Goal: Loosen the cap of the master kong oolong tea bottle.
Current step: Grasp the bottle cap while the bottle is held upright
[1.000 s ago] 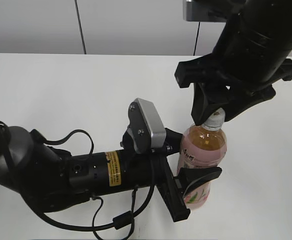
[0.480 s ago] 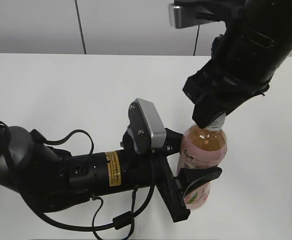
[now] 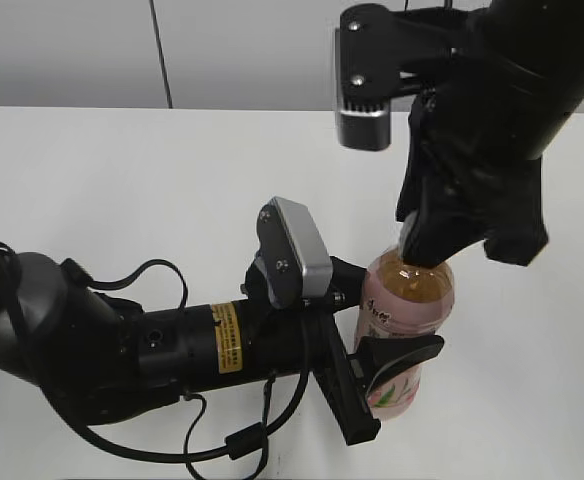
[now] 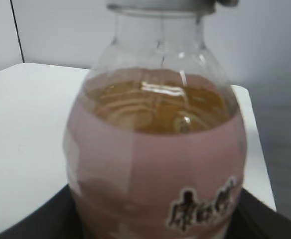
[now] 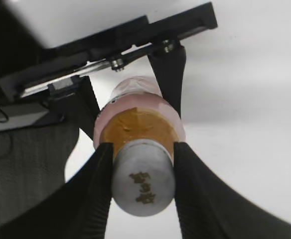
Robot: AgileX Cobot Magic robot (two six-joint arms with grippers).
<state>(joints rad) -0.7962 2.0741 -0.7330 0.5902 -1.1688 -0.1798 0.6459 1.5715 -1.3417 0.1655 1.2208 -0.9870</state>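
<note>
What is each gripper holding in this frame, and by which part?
The left gripper clamps the clear plastic tea bottle with pink label around its lower body; the right gripper grips its round white screw cap by the sides.

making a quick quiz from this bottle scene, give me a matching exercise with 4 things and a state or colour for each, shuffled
Things:
1. cap
2. bottle
3. left gripper
4. right gripper

States:
A. shut on the bottle's labelled body
B. white, with a dark printed logo on top
C. upright on the table, holding amber tea
D. shut on the cap from above

Pairs: 1-B, 2-C, 3-A, 4-D
</note>
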